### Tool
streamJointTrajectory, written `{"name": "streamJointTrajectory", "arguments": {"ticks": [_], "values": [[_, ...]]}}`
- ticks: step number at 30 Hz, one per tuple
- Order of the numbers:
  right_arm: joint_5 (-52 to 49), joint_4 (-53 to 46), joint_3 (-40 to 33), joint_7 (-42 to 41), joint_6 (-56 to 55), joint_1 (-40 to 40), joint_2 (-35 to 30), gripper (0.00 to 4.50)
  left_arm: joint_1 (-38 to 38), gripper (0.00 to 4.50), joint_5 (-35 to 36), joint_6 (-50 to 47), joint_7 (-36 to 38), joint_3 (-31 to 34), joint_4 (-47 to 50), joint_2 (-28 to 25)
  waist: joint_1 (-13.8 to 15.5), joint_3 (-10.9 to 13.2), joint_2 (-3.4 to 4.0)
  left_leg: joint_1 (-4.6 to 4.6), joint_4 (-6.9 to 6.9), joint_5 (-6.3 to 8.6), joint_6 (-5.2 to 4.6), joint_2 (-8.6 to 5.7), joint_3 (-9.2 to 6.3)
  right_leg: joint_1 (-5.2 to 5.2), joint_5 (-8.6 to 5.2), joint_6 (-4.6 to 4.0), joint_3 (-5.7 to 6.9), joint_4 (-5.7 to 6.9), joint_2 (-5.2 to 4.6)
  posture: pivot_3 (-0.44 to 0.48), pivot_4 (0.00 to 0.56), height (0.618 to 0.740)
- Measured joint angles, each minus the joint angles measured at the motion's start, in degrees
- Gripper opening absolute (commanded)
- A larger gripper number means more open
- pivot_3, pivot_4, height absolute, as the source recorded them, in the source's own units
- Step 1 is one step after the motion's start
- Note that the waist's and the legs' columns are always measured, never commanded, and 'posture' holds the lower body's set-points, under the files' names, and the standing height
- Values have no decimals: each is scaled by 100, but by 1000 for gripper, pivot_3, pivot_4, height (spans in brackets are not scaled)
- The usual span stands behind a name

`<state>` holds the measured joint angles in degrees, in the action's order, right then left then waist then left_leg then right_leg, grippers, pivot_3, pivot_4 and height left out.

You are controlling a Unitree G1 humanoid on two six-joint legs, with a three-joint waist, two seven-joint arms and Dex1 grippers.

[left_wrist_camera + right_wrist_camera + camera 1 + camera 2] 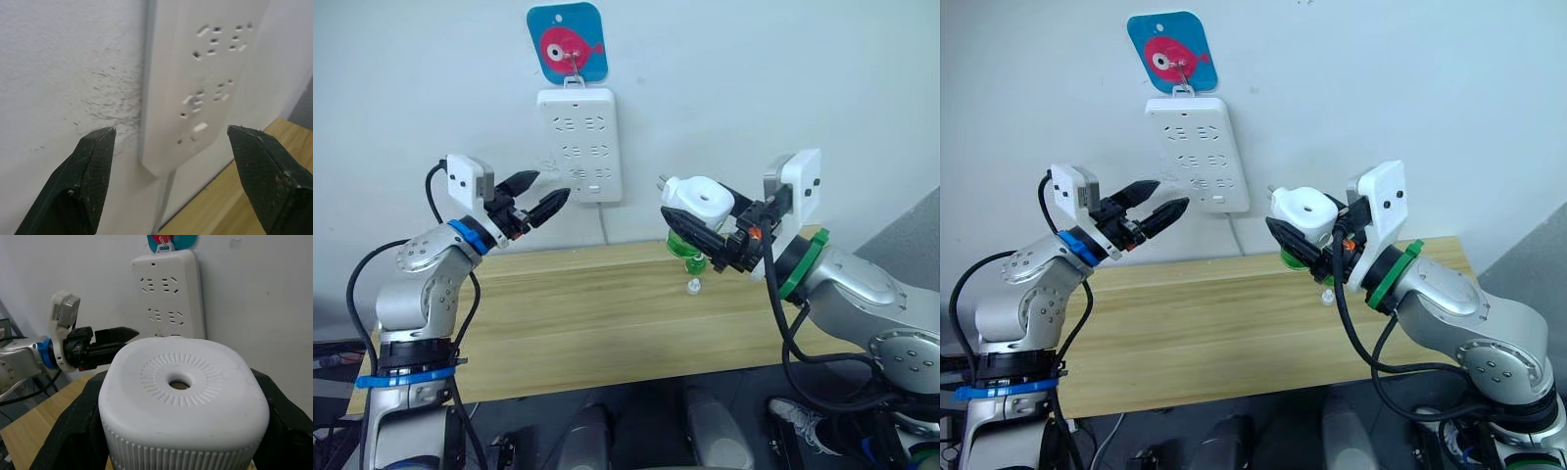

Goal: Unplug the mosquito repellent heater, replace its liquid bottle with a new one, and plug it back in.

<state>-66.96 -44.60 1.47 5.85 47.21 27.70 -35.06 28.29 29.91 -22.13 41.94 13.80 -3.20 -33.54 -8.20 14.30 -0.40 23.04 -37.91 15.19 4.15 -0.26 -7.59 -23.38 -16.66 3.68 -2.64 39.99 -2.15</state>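
The right end effector [710, 235] is gripping the mosquito repellent heater [698, 203] between its two black fingers, holding it in the air above the far edge of the desk [587, 313], at about 3 o'clock from the white power strip [579, 145] on the wall. The heater's round vent hole is facing up and toward the camera in the right wrist view, ringed by fine radial ribs. A green liquid bottle [683, 247] is hanging from the underside of the heater, partly hidden by the fingers; how full it is cannot be told. A small pale object [693, 286] is sitting on the desk just below the bottle, at 6 o'clock from it; what it is cannot be made out.

The left end effector [540, 197] is hovering with its fingers spread well apart and nothing between them, pointing at the lower part of the power strip from about 9 o'clock. In the left wrist view the strip's sockets are standing unoccupied. The strip is hanging from a hook on a blue card with a pink fish [567, 43], and its cable [603, 227] is running down behind the desk.
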Motion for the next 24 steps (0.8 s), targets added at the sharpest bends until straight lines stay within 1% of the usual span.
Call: {"name": "streamJointTrajectory", "arguments": {"ticks": [11, 14, 19, 24], "values": [[53, -178, -1, -126, 73, -194, -22, 3088, 718, 3821, -343, 281, 466, -451, -789, 69, -51, -1, -2, 1, 0, 0, 0, 0, -3, 0, 0, 0, 3, 0, 0, -252, 192, 734], [59, -197, -1, -128, 73, -250, -17, 3088, 806, 3821, -366, 298, 622, -462, -923, 85, -66, -1, -2, 2, -1, 0, 0, -1, -4, 0, 0, 0, 4, 0, 0, -255, 192, 734], [65, -235, 0, -126, 73, -265, 5, 3088, 1017, 3821, -339, 143, 974, -580, -1048, 79, -68, -2, -3, 3, -2, 0, 0, -2, -5, 1, 0, 0, 4, -1, -1, -256, 191, 734], [73, -236, 0, -130, 73, -300, 6, 3088, 1064, 3821, -220, -171, 1328, -623, -983, 17, -133, -2, -3, 2, 1, 0, 0, -1, -6, 1, 0, 0, 6, -2, 0, -256, 191, 734]]}}
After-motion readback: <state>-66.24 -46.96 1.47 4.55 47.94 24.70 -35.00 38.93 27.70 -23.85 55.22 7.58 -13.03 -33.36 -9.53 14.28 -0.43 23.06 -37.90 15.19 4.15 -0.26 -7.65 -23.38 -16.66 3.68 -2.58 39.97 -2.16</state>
